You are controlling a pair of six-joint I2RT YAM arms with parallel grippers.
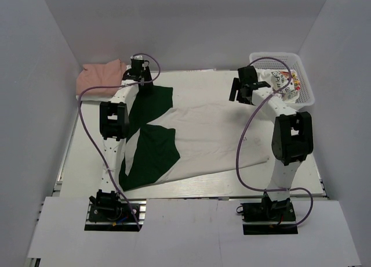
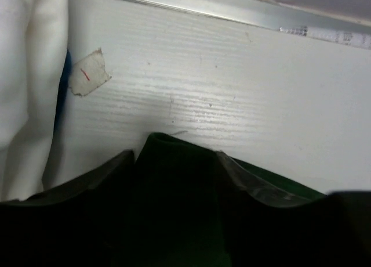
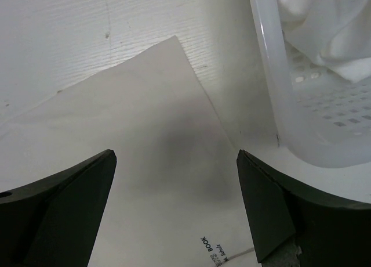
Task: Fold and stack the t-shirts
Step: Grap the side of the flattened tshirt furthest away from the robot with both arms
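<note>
Basic setup tbh. Plain white walls (image 1: 191, 29) at 9, 12 and 3 o'clock, closing in a white table (image 1: 81, 162) with faint wood grain. Metal rail (image 2: 232, 8) along the 12 o'clock edge, scrap of tape (image 2: 88, 74) with a red mark stuck on the tabletop near it. White board (image 1: 191, 226) across 6 o'clock. Soft, even light, faint shadows.

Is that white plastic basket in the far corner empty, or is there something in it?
Not empty: the basket holds crumpled white cloth, visible inside it in both the top and right wrist views.
</note>
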